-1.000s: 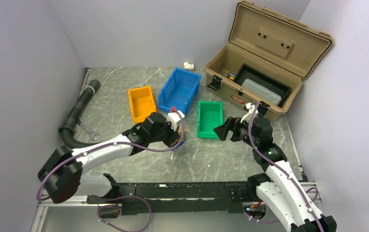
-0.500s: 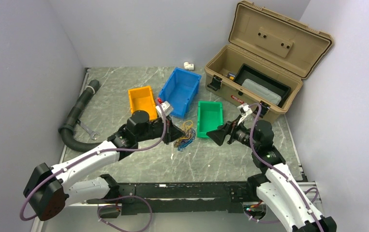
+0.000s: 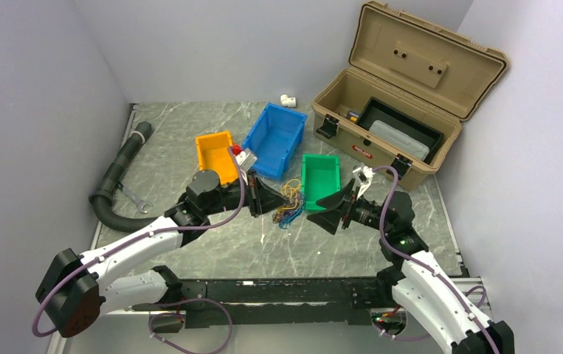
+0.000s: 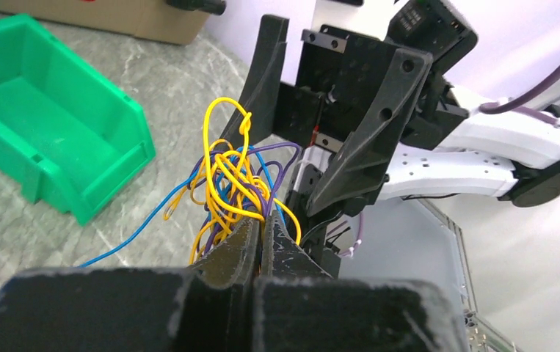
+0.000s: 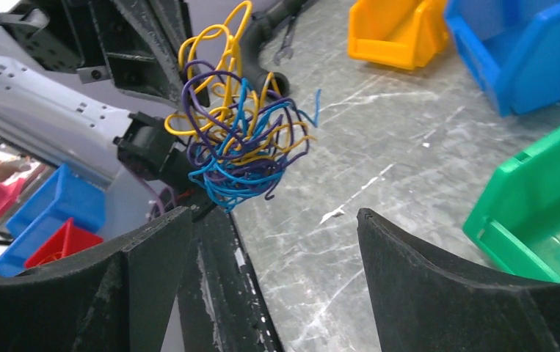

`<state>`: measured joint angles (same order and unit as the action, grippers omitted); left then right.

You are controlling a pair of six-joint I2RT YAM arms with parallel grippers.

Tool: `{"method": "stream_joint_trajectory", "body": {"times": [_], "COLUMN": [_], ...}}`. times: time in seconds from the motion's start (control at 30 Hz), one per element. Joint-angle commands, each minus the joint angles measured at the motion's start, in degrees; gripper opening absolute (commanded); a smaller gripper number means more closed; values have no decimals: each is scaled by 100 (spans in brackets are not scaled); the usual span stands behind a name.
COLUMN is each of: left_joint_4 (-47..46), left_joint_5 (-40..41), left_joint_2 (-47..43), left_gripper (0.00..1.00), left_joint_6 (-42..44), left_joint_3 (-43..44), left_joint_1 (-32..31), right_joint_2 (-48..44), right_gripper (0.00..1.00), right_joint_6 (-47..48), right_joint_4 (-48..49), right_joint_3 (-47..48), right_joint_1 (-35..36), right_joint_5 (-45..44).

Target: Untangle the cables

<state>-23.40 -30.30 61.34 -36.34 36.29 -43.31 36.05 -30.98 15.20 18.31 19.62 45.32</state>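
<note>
The cables (image 3: pixel 290 203) are a tangled bunch of thin yellow, blue and purple wires held up off the table. My left gripper (image 3: pixel 277 202) is shut on the bunch; in the left wrist view the wires (image 4: pixel 234 176) fan out above its closed fingertips (image 4: pixel 260 229). My right gripper (image 3: pixel 322 207) faces the bunch from the right, wide open and empty. In the right wrist view the bunch (image 5: pixel 240 143) hangs ahead of its spread fingers (image 5: pixel 152 249), not between them.
A green bin (image 3: pixel 319 181) sits just behind the cables, with a blue bin (image 3: pixel 274 138) and an orange bin (image 3: pixel 215 155) to its left. An open tan toolbox (image 3: pixel 396 110) stands at the back right. A black corrugated hose (image 3: pixel 116 173) and a wrench (image 3: pixel 134 198) lie at left.
My left gripper has lifted the cable bunch off the table and carried it right. My right gripper has swung left and now points at the bunch, still open.
</note>
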Motion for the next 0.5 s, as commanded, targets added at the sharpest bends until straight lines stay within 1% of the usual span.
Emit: {"method": "stream_joint_trajectory", "body": {"times": [0.0, 0.23, 0.3, 0.33, 0.37, 0.4, 0.47], "left_joint_4": [-907, -1412, -1573, -1713, -1827, -1931, -1966], "left_joint_5": [-370, -824, -900, -938, -957, -981, -1026], "left_joint_2": [130, 614, 688, 713, 731, 750, 769], "left_gripper": [0, 0, 0, 0, 0, 0, 0], "left_joint_6": [-399, -718, -852, -918, -984, -1038, -1073], "left_joint_3": [61, 223, 223, 202, 176, 160, 178], "left_joint_1": [23, 24, 22, 24, 20, 24, 24], "right_joint_2": [46, 376, 488, 545, 590, 617, 607], "right_gripper": [85, 83, 77, 73, 65, 56, 33], "right_joint_6": [-122, -262, -231, -199, -165, -136, -77], "right_joint_4": [900, 1560, 1561, 1534, 1499, 1453, 1192], "right_joint_3": [19, 54, 101, 129, 150, 166, 222], "right_joint_1": [271, 658, 766, 812, 845, 864, 867], "right_joint_5": [237, 204, 113, 66, 14, -65, -385]}}
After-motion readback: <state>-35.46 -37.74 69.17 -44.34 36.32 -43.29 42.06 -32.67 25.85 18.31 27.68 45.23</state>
